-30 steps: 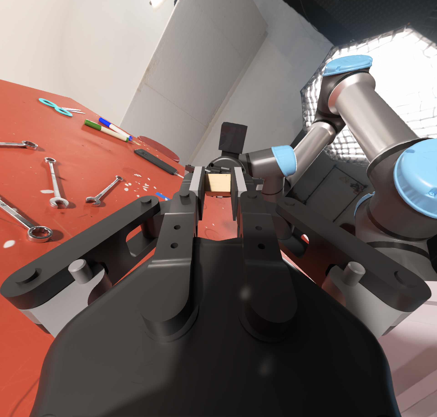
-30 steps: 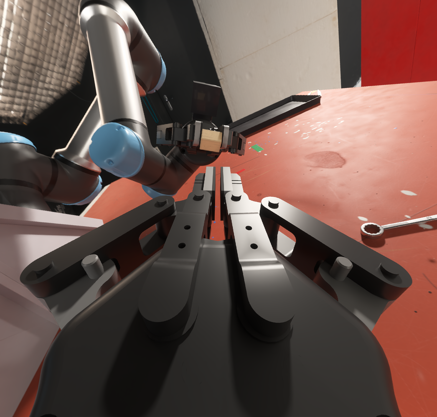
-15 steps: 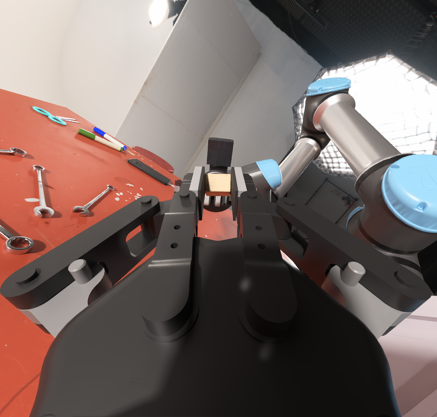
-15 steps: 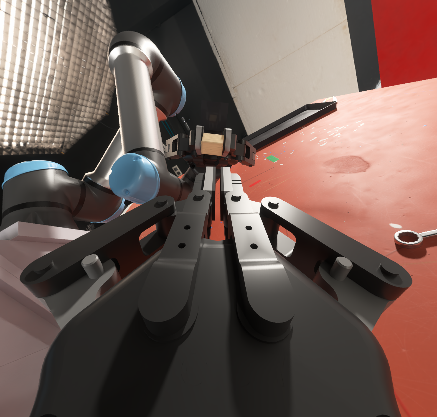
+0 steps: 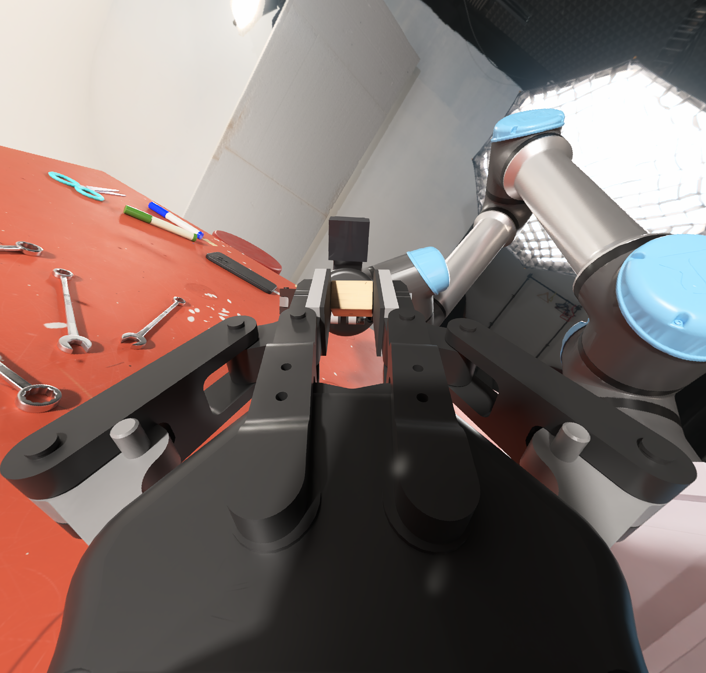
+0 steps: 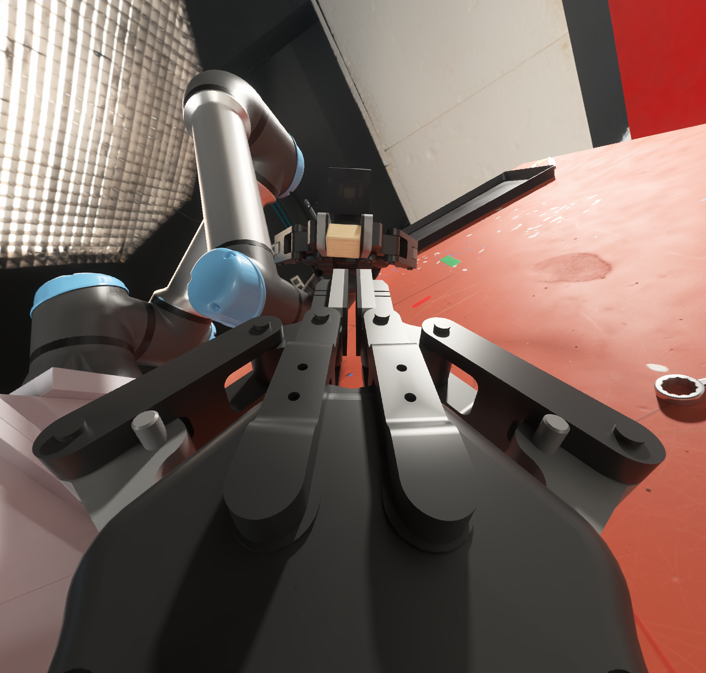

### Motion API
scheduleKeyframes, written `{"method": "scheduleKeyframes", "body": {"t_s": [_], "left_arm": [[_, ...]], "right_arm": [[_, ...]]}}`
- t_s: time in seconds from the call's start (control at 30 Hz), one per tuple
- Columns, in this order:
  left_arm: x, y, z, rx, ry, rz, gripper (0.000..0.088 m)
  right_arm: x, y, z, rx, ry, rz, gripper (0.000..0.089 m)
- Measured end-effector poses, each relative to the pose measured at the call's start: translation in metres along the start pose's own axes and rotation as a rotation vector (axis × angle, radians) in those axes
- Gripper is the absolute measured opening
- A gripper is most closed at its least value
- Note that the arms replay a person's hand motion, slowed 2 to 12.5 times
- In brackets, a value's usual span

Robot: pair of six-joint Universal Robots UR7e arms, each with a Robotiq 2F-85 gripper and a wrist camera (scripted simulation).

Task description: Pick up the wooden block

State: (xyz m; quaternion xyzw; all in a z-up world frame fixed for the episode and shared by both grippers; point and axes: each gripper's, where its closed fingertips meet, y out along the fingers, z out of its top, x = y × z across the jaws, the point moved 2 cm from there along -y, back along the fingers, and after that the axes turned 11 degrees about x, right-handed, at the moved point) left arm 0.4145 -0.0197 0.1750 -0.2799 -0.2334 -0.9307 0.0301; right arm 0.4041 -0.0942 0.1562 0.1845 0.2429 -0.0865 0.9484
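The wooden block, a pale cube, is clamped between the pads of my left gripper and held in the air above the red table. My right gripper is shut and empty, its pads almost touching. It points straight at the block in the left gripper, a short way off and just below it. In the left wrist view the right gripper's body shows directly behind the block.
Several wrenches, teal scissors, two markers, a black flat tool and a red disc lie on the table. A black tray and a wrench show in the right wrist view. The right arm stands to the right.
The right gripper has shifted a little and still faces the held block head-on, still shut. The left gripper has shifted slightly and kept its hold on the block.
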Motion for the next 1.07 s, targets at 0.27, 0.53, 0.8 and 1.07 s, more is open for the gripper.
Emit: {"method": "scheduleKeyframes", "body": {"t_s": [0.27,0.53,0.8,1.07], "left_arm": [[-0.0002,-0.0022,0.0001,-0.006,-0.002,-0.01,0.0197],[-0.001,-0.0041,-0.0016,-0.022,0.011,-0.014,0.0197],[-0.0007,-0.0044,-0.0033,-0.037,0.016,-0.022,0.0197],[-0.0027,-0.0043,-0.0036,-0.034,0.001,-0.022,0.0197]], "right_arm": [[0.0,0.0012,-0.0021,-0.004,0.032,0.007,0.0036],[0.0005,0.001,-0.004,-0.009,0.089,0.013,0.0038],[0.0009,-0.0003,-0.0036,-0.003,0.158,0.021,0.0037],[0.0022,-0.001,-0.004,-0.006,0.162,0.016,0.0037]]}}
